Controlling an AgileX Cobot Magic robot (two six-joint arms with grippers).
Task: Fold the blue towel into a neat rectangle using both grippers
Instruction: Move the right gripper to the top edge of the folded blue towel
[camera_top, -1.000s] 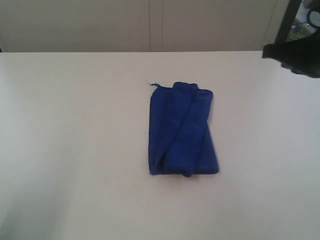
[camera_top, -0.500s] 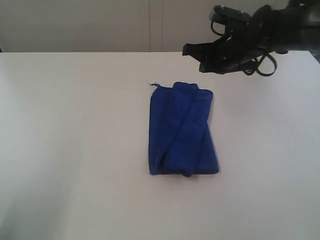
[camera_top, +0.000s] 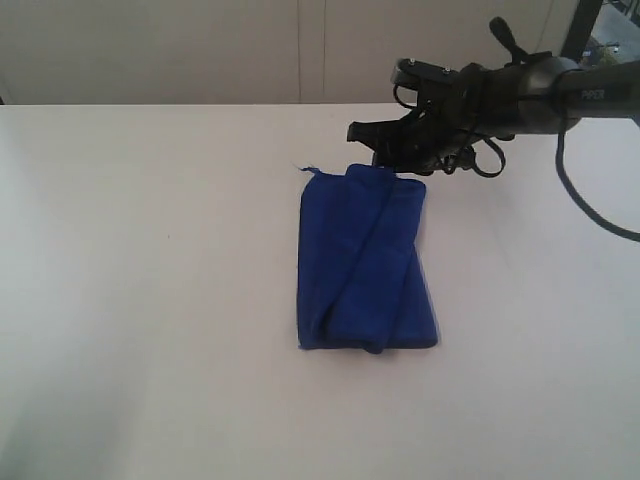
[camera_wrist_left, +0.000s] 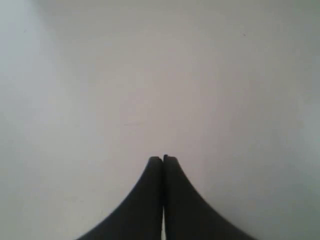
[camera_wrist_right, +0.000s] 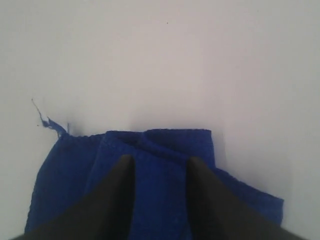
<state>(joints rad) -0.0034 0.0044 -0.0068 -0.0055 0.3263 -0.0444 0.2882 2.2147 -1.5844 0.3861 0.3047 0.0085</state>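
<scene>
Two grippers: the black pincer right gripper (camera_top: 383, 150) hangs spread over the far edge of the folded royal-blue microfibre towel (camera_top: 365, 260) mid-table; the left gripper (camera_wrist_left: 163, 159) is clenched, empty, above the white table (camera_top: 150, 250).

right pincer (camera_wrist_right: 160, 159) parted, left pincer (camera_wrist_left: 163, 159) pressed together.

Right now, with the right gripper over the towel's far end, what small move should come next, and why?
Probably lower the right gripper slightly and close it on the far edge of the blue towel: its jaws stand open astride the raised middle fold, gripping nothing yet. The left gripper is shut over bare white table.
</scene>
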